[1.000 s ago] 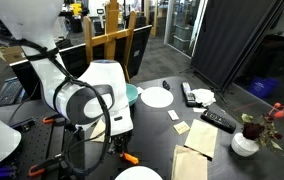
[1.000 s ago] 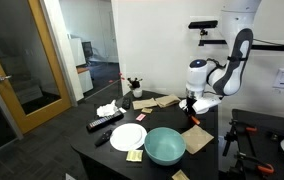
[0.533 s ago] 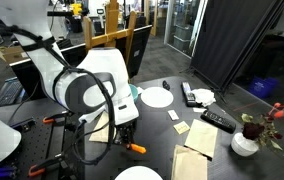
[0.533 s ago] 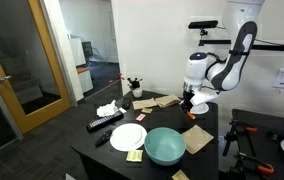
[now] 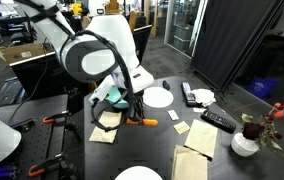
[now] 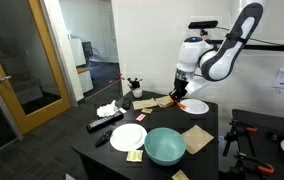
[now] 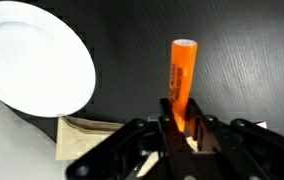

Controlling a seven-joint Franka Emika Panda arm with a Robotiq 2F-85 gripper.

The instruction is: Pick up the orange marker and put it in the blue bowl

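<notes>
The end effector (image 7: 182, 128) is clamped narrowly on the orange marker (image 7: 182, 75). In the wrist view its dark fingers pinch the marker around its middle, and one end of it sticks out past the fingertips. In an exterior view the marker (image 5: 146, 122) lies roughly level under the end effector (image 5: 135, 113) and appears lifted off the dark bench (image 7: 242, 50). Below it are a tan paper napkin (image 7: 92, 130) and, to one side, a white plate (image 7: 32, 55). The blue bowl (image 6: 165, 145) sits near the front edge of the bench, well apart from the marker, just beside another white plate (image 6: 128, 137).
</notes>
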